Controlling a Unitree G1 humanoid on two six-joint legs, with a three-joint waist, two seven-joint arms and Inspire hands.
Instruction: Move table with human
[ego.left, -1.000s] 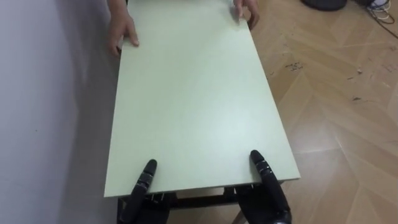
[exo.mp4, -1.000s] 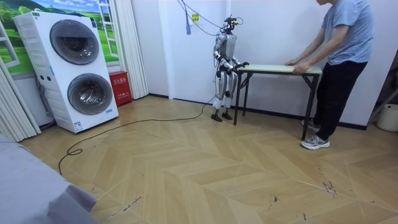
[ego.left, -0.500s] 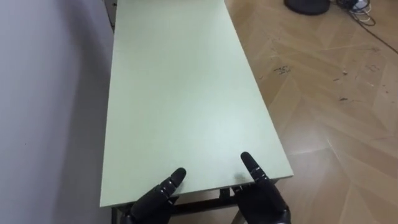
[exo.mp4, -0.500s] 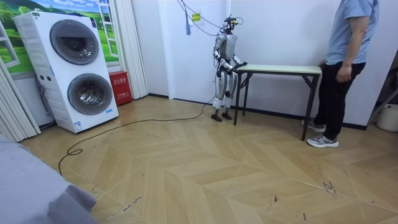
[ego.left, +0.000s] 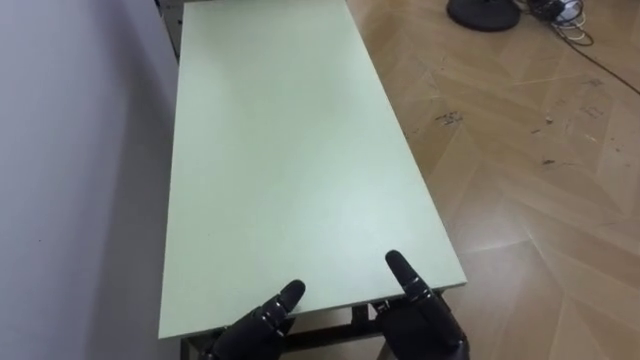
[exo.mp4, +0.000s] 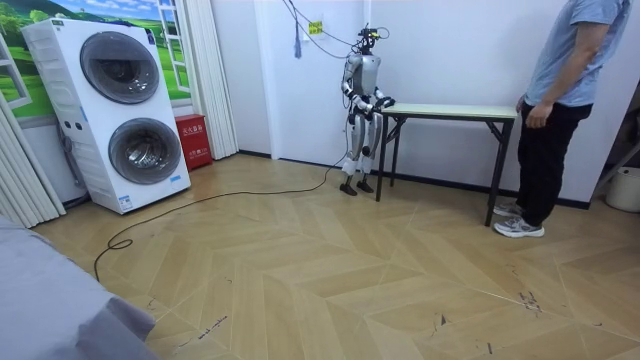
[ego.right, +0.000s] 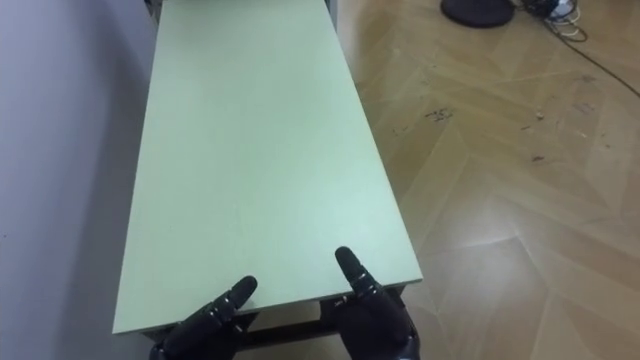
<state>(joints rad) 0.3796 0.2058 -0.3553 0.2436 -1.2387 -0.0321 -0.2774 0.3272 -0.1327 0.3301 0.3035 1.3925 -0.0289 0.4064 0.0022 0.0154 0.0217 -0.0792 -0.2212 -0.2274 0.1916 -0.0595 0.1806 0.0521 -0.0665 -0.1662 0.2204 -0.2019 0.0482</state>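
Note:
The table (ego.left: 280, 150) has a pale green top on a dark frame and stands lengthways along the white wall. I stand at its near short end. My left hand (ego.left: 262, 322) lies at the near edge, open, its thumb straight and pointing onto the top. My right hand (ego.left: 422, 315) is open at the near right corner, with its straight thumb lying over the edge. In the room view the person (exo.mp4: 558, 95) stands upright at the far end of the table (exo.mp4: 450, 110), arms down and hands off it.
The white wall (ego.left: 70, 180) runs close along the table's left side. Wooden floor (ego.left: 540, 190) stretches to the right, with a dark round base (ego.left: 483, 12) and cables (ego.left: 562, 10) at the far right. A stacked washer and dryer (exo.mp4: 110, 110) stands at the room view's left.
The person has let go of the far end and straightened up beside it. Both my hands are still at the near edge. The eye view has shifted.

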